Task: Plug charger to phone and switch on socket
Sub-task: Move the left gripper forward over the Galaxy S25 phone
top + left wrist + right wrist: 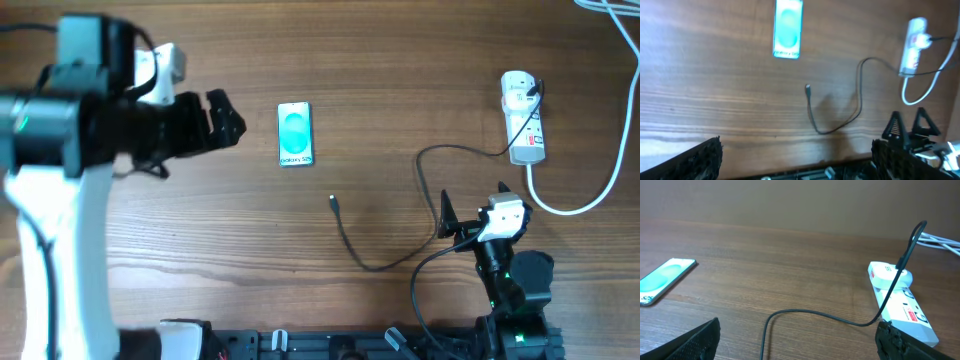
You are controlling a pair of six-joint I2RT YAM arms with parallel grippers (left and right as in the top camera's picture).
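I note the left wrist view is soft, and each wrist view shows only dark fingertips [697, 340] at its bottom corners. I cannot tell whether the socket [524, 128] is switched on. The phone [295, 134] lies flat, turquoise screen up, with a white border. The charger [800, 311], a thin black cable, loops from the adapter [518, 88] to a free plug tip [333, 202] lying apart from the phone. The left gripper [228, 115], jaws apart and empty, sits near the phone, on the side away from the socket. The right gripper [444, 217], jaws apart and empty, sits beside the cable loop
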